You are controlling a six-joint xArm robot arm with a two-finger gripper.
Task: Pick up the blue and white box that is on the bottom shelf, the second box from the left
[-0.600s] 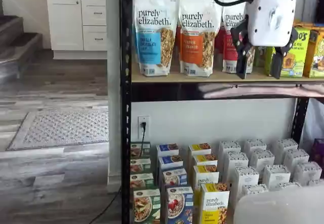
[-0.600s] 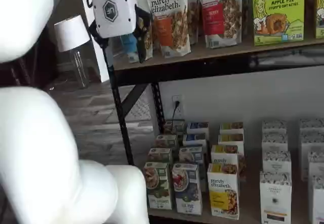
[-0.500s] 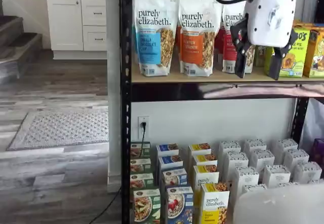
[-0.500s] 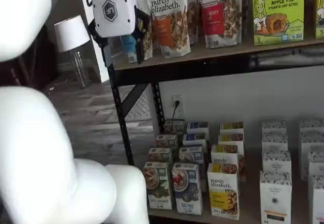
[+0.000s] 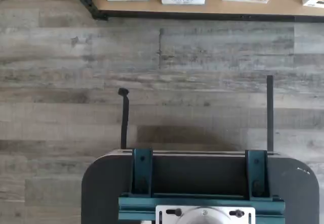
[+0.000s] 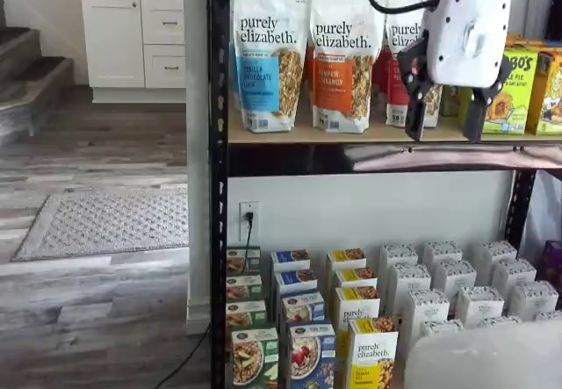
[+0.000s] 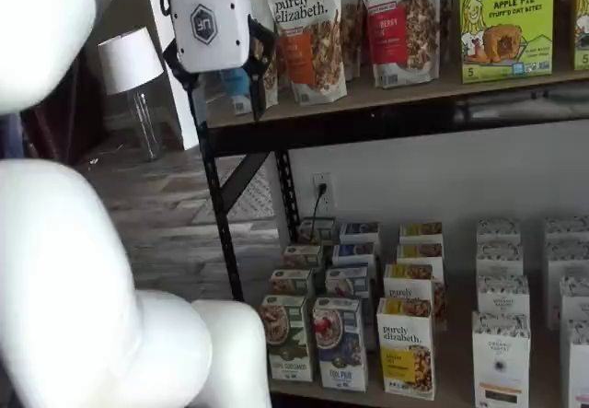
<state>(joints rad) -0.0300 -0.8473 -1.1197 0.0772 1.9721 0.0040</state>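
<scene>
gripper [image 6: 445, 126]: fingers parted with a plain gap, nothing between them, hanging level with the upper tier's bags | blue and white box [image 6: 312, 356]: upright at the front of the bottom shelf [image 7: 451, 385] (between a green carton [image 6: 254, 357] and a yellow-and-white carton [image 6: 370, 354]), well below the jaws and left of them, untouched

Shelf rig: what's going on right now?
The arm is at the start of a pick. Its gripper hangs open and empty, high up in front of the upper shelf's granola bags. The target, the blue and white box, stands untouched at the front of the bottom shelf, between a green carton and a yellow-and-white carton. The wrist view mostly shows floor, with the carton bases along one edge. Nothing is held yet.
</scene>
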